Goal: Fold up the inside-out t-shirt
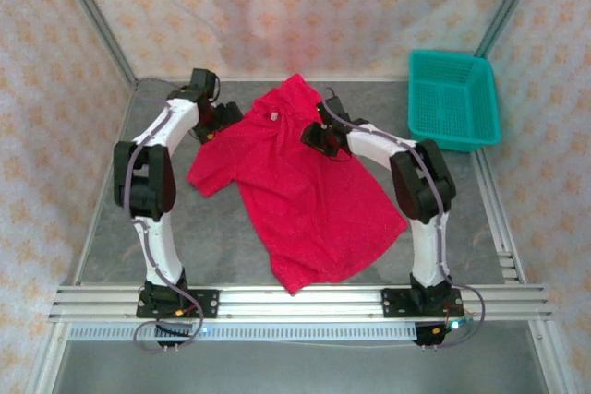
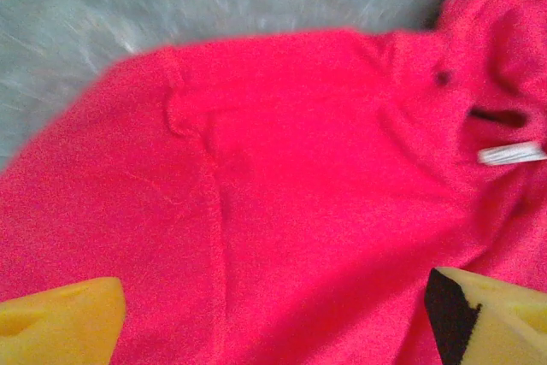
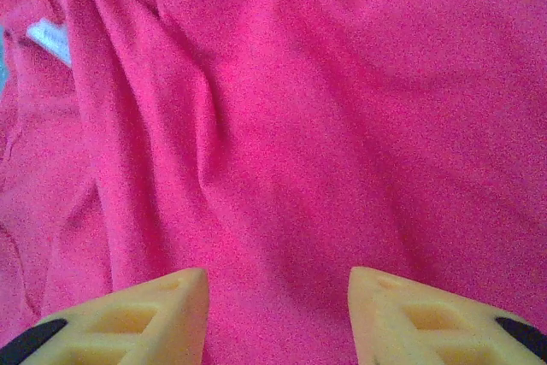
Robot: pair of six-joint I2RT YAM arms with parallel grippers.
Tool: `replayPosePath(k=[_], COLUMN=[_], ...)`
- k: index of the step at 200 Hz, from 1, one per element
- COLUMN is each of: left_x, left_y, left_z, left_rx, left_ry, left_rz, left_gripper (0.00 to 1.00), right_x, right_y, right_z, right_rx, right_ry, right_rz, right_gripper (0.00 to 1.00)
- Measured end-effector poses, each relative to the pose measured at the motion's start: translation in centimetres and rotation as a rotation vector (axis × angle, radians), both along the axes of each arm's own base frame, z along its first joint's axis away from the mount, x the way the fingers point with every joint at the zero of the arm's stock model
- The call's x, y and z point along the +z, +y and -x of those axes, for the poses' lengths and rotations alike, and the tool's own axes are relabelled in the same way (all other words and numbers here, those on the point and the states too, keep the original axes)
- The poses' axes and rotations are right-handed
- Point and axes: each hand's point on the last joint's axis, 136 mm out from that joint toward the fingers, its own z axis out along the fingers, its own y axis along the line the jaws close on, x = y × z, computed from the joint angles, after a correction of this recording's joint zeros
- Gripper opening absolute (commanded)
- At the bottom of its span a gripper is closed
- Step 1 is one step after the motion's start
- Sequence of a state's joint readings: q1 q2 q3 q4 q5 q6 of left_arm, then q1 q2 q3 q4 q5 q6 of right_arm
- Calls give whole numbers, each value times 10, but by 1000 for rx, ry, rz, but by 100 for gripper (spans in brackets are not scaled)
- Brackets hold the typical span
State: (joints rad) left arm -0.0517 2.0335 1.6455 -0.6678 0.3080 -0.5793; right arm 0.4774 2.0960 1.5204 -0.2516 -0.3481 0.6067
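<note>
The inside-out t-shirt [image 1: 309, 205] is bright red and lies spread on the grey table, collar toward the back and hem toward the arms. Its small white tag [image 1: 273, 115] sits by the collar. My left gripper [image 1: 218, 125] hovers at the shirt's left shoulder. In the left wrist view its jaws [image 2: 278, 318] stand wide open over red cloth [image 2: 299, 177], with the tag [image 2: 511, 153] at the right. My right gripper [image 1: 319, 139] is over the shirt's right shoulder. Its yellow fingers [image 3: 162, 314] stand apart above rumpled cloth [image 3: 299, 126], gripping nothing, with the tag [image 3: 49, 40] at the upper left.
A teal plastic mesh basket [image 1: 452, 99] stands at the table's back right, apart from the shirt. Bare grey table [image 1: 199, 232] shows to the left of the shirt and in front of the basket. An aluminium rail [image 1: 295, 300] runs along the near edge.
</note>
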Motion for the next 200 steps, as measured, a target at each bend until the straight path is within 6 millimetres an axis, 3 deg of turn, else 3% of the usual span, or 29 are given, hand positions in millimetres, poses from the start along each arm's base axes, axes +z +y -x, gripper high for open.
replayPosePath(k=[16,35,55,71,87,116,135,153,173,200], left_x=[-29,-49,-56,-56,-57,-57,-52,-40,-15,11], left_y=[-9,-13,-5,15,40,82,84,71,44,9], left_z=[0,-3,-6,-11,-17,-39,-52,-64,-72,-72], left_rx=[3,18,42,92,157,262,271,241,166,70], left_ry=[55,82,93,84,84,68,59,39,-2,-48], left_rz=[42,71,65,46,35,-19,-57,-102,-150,-170], left_gripper=[90,90,90,87,86,81,81,82,83,82], right_x=[-8,-18,-30,-32,-33,-34,-32,-25,3,68], right_y=[0,-7,-23,-38,-54,-73,-63,-50,-49,-49], right_z=[-15,-27,-33,-34,-22,28,57,68,48,-23], right_rx=[-7,-28,-61,-89,-117,-164,-146,-110,-100,-123], right_ry=[7,21,49,45,45,77,92,98,57,-111], right_rz=[-2,0,8,19,32,65,79,94,97,60], right_gripper=[47,46,46,46,44,44,50,56,59,59])
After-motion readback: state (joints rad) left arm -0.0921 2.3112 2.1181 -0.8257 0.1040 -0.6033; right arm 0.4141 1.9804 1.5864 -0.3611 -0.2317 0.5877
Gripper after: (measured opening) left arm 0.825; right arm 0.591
